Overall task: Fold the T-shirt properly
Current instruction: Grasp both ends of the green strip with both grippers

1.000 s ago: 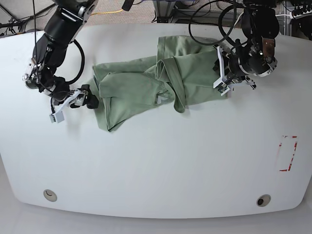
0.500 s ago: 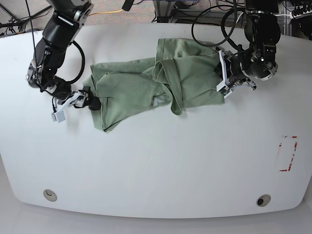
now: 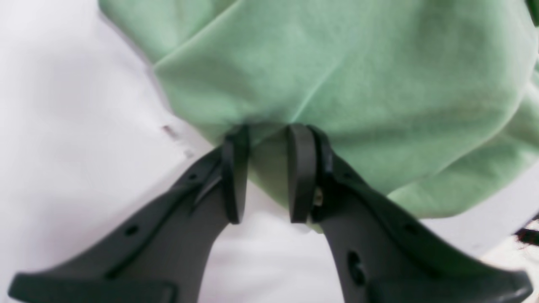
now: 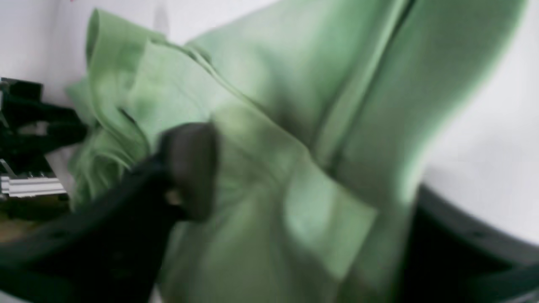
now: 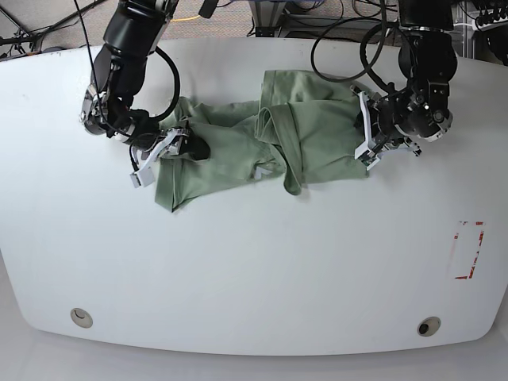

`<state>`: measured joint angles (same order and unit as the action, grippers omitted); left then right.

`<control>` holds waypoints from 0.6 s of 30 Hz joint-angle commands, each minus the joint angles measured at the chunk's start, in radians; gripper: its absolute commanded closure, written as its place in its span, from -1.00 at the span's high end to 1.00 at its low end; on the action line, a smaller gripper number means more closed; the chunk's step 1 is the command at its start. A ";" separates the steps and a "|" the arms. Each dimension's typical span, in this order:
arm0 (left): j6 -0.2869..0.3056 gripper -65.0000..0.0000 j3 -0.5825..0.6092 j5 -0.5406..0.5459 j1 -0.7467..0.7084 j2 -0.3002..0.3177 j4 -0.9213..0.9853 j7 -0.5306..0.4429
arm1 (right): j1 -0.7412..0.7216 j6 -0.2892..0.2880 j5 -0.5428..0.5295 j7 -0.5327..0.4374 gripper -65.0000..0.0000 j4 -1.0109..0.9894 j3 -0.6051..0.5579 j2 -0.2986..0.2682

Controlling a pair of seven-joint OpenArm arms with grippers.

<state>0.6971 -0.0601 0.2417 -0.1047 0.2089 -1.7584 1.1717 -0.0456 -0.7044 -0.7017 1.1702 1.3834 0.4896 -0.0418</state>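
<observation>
The pale sage-green T-shirt [image 5: 309, 127] lies bunched and wrinkled at the far middle of the white table [image 5: 254, 262]. My right gripper [image 5: 193, 148] sits on the shirt's left part in the base view. In the blurred right wrist view, cloth [image 4: 294, 126] drapes between its fingers [image 4: 189, 168], and it is still mostly open, starting to close. My left gripper [image 5: 367, 149] is at the shirt's right edge. In the left wrist view it [image 3: 267, 168] pinches a fold of the shirt [image 3: 337, 75], with creases running out from the grip.
A red-marked rectangle [image 5: 468, 250] is on the table at the right. Two round holes [image 5: 81, 317] [image 5: 429, 326] sit near the front edge. Cables and equipment crowd the space behind the far edge.
My right gripper has moved right and slightly away, sliding open over the shirt's left part, which stays about where it was. My left gripper stays at the shirt's right edge, shifted slightly.
</observation>
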 commanded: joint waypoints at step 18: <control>0.001 -0.57 0.110 -0.083 0.128 -0.131 0.180 -0.017 | 0.016 0.094 -0.005 0.067 -1.00 0.343 -0.007 -0.100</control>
<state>0.6968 0.0490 0.1635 0.0177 0.0959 -1.6104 1.1435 -0.0166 -0.6292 -0.6842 1.2213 1.6722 0.4774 -0.1276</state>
